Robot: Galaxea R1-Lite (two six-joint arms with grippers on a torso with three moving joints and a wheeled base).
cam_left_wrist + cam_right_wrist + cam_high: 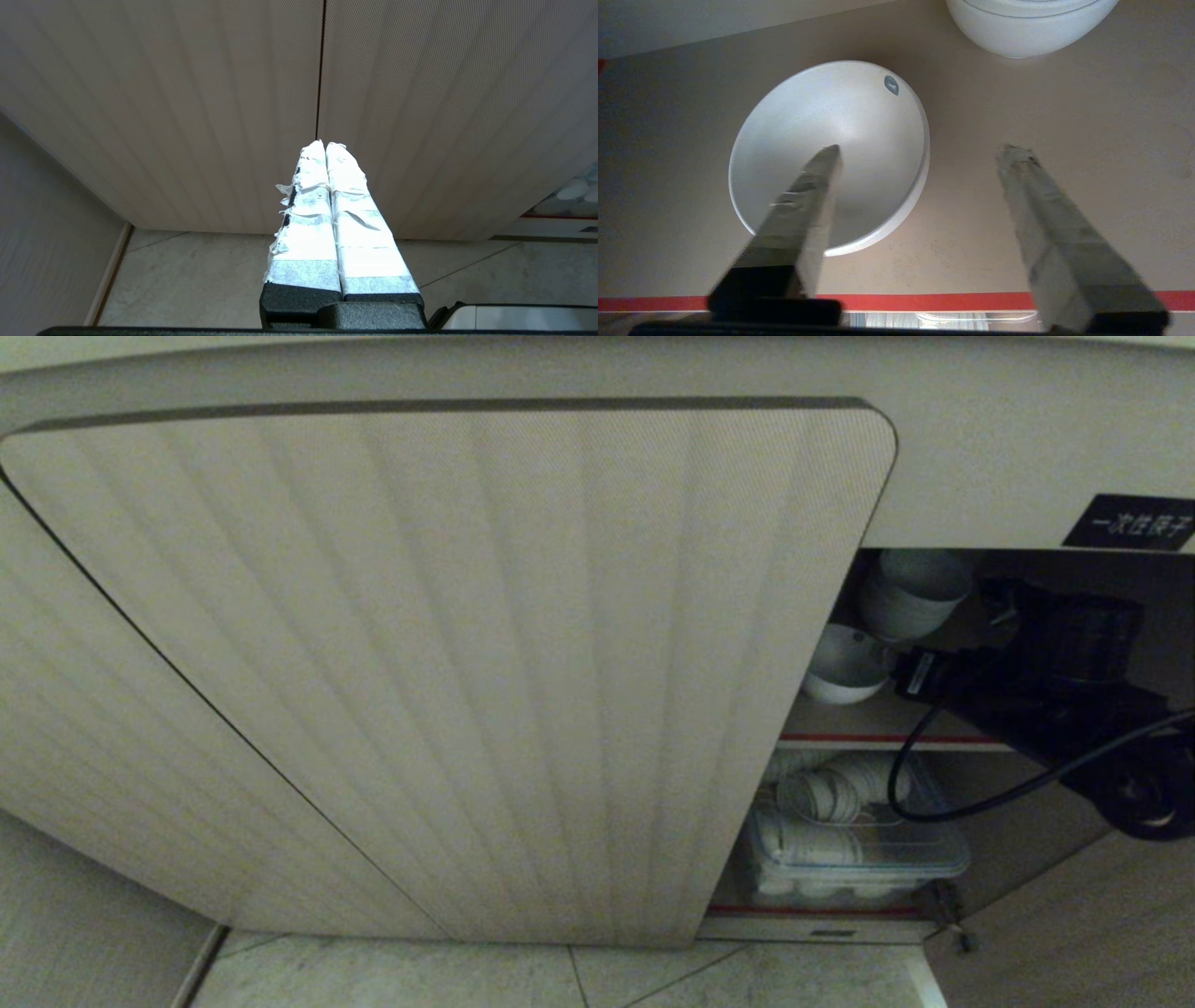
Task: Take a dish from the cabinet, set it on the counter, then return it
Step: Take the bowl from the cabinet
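Now the right tool (920, 149) stands wide open, holding nothing, one finger (803, 205) over the dish (859, 135) on the cabinet's upper shelf (971, 224), so pulling out carelessly could clip the rim and drag it off.

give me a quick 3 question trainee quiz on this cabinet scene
1. True or false: the right gripper has its jaws shut on the bowl.
2. Which shelf holds the bowl: A upper, B lower?
3. Fill in: the left gripper faces the closed ribbed ____.

Key: 1 false, jaws open, one finger over the bowl. 2 A. 3 doors.
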